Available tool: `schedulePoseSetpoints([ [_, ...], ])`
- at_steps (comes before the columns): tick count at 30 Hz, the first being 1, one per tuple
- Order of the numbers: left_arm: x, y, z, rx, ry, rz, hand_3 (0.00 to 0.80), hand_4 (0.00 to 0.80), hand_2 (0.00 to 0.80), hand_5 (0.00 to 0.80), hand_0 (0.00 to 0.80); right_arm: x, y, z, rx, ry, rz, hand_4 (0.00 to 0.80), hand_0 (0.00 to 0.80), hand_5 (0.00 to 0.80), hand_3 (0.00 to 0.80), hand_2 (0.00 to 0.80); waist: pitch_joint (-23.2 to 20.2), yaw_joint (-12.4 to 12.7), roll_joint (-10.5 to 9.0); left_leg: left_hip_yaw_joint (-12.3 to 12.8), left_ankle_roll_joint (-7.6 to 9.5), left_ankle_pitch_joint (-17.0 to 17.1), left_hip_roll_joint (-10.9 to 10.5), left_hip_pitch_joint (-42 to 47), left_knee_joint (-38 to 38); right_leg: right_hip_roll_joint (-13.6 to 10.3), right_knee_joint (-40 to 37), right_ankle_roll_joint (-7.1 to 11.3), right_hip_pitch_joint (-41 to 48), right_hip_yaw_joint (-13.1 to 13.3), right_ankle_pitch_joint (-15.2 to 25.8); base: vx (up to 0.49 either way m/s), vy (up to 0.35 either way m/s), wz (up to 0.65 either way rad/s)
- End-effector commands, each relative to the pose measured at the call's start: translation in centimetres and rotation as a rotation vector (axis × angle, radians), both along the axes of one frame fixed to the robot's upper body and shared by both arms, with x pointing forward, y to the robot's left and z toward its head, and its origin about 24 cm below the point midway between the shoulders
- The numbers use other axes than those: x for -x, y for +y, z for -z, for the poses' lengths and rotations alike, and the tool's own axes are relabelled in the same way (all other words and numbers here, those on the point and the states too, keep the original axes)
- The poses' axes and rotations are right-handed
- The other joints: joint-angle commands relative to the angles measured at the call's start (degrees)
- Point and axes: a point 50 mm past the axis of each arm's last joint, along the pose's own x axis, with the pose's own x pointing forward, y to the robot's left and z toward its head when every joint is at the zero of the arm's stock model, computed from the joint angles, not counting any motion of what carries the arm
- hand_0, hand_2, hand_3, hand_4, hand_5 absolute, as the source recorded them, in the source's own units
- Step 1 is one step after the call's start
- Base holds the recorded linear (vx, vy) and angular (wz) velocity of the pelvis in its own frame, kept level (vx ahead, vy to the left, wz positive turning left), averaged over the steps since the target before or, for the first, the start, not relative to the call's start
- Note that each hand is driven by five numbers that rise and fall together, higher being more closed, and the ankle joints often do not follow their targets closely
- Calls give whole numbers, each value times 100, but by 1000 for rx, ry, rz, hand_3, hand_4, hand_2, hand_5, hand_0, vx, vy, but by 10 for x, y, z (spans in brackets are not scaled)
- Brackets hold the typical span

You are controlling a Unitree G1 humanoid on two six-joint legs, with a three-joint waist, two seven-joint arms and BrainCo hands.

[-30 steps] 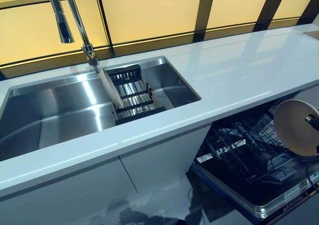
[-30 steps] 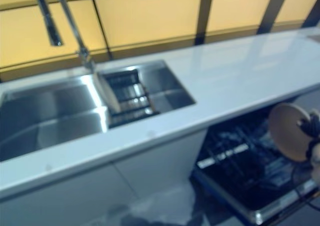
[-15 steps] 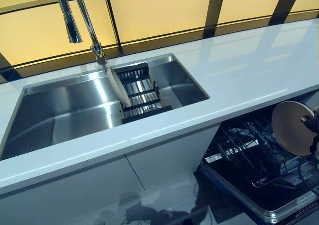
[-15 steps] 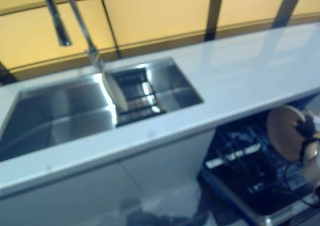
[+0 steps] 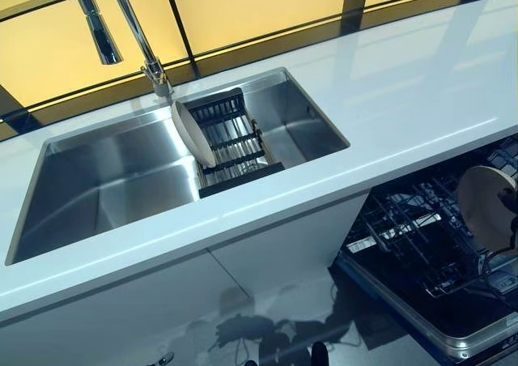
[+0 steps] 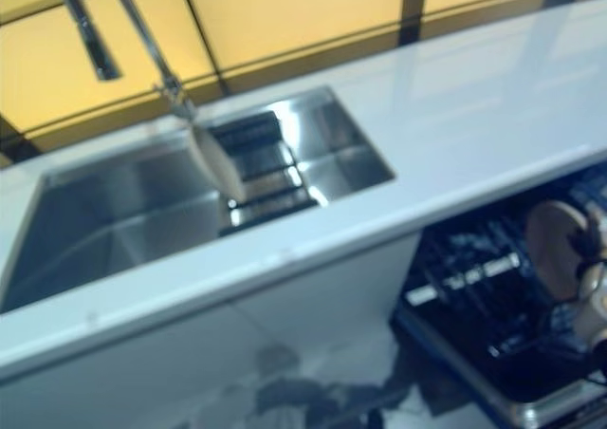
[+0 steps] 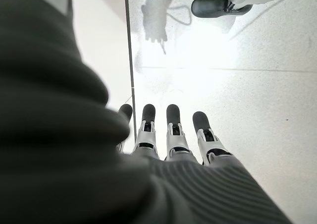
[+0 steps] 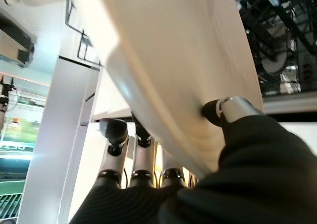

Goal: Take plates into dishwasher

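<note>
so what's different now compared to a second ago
The camera has swung, so the whole scene has shifted. Against the dishwasher rack, the plate in the right hand has come down a little, staying pinched. Unchanged: the second plate leans in the sink's drainer basket, and the left hand hangs open over the floor.

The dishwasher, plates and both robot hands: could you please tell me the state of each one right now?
Dishwasher: door open, lower rack pulled out.
Held plate: on edge, above the rack, pinched in the right robot hand.
Sink plate: standing on edge in the drying rack across the sink.
Faucet: no water seen running.
Left robot hand: open, holding nothing, over the floor.
</note>
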Motion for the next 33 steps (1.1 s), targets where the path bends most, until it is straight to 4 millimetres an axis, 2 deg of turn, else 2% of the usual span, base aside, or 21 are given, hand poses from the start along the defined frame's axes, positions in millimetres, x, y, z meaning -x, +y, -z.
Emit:
schedulePoseSetpoints([
  [1, -10, 3, -3, -18, -5, 29, 0, 0, 0, 0, 0, -12, 0, -23, 85, -66, 28, 800, 800, 800, 800, 800, -7, 135, -238, -191, 244, -538, -121, 116, -13, -152, 25, 398, 273, -249, -551, 0, 0, 0],
  [13, -12, 0, -3, -3, -15, 26, 0, 0, 0, 0, 0, -9, -8, -9, 81, 5, 85, 800, 800, 800, 800, 800, 56, 175, -94, -193, 239, -531, -159, 99, -13, -194, 25, 402, 262, -296, -550, -1, 0, 1],
  [23, -17, -4, -4, 14, -37, 16, 0, 0, 0, 0, 0, -10, -12, -7, 74, 54, 98, 800, 800, 800, 800, 800, 191, 213, 38, -191, 243, -490, -176, -10, -13, -228, 25, 392, 151, -322, -521, -2, 1, 0],
  [33, -19, -3, -5, 17, -42, 25, 0, 0, 0, 0, 0, -11, -10, 7, 41, 127, 84, 800, 800, 800, 800, 800, 238, 257, 107, -234, 240, -467, -206, -57, -13, -265, 25, 406, 110, -376, -502, 0, 0, 0],
])
